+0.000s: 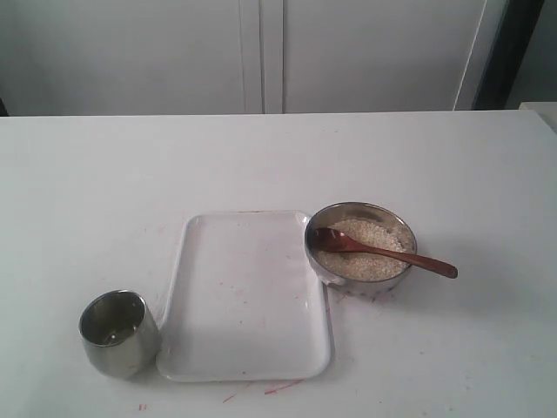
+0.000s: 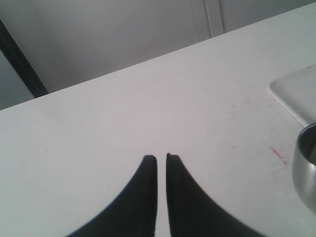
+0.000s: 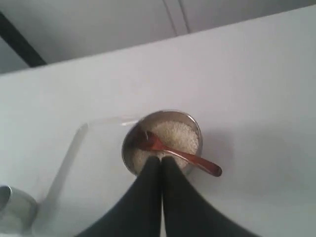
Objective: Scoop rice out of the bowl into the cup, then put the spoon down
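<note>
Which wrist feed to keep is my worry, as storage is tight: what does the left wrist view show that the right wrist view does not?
Only the left wrist view: the left gripper, jaws all but together over bare table, and red marks near the cup. Only the right wrist view: the bowl holding rice and the spoon, its handle jutting over the rim, with the shut right gripper above. Both: the cup, the white tray and the table.

Ext cam high, front-on; wrist cams closer, oblique; cup [image 1: 118, 333] in all.
</note>
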